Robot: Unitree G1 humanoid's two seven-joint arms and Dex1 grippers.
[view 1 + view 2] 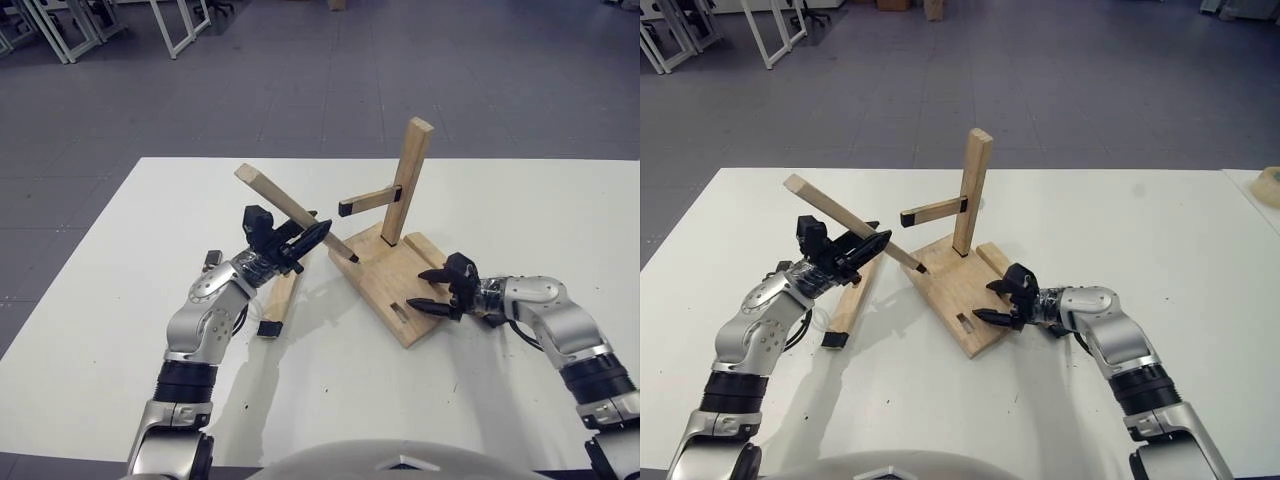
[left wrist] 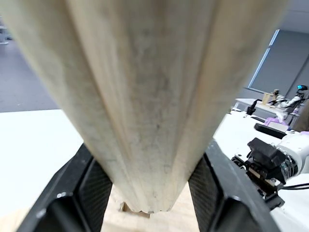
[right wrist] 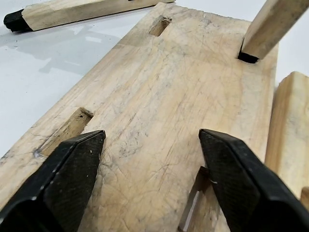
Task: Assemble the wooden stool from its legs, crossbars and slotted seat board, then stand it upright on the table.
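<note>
Wooden seat board is lying flat mid-table, one leg standing upright in its slot | left gripper is pinching a second leg, tilted with its dark tip toward the board | right gripper is hovering spread at the board's near edge | third leg is lying beside the left arm

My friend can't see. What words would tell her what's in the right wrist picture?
The right gripper hangs open, its two black fingers spread over a slotted wooden seat board on a white table. One leg stands in a far slot, and a loose black-tipped stick lies on the table.
</note>
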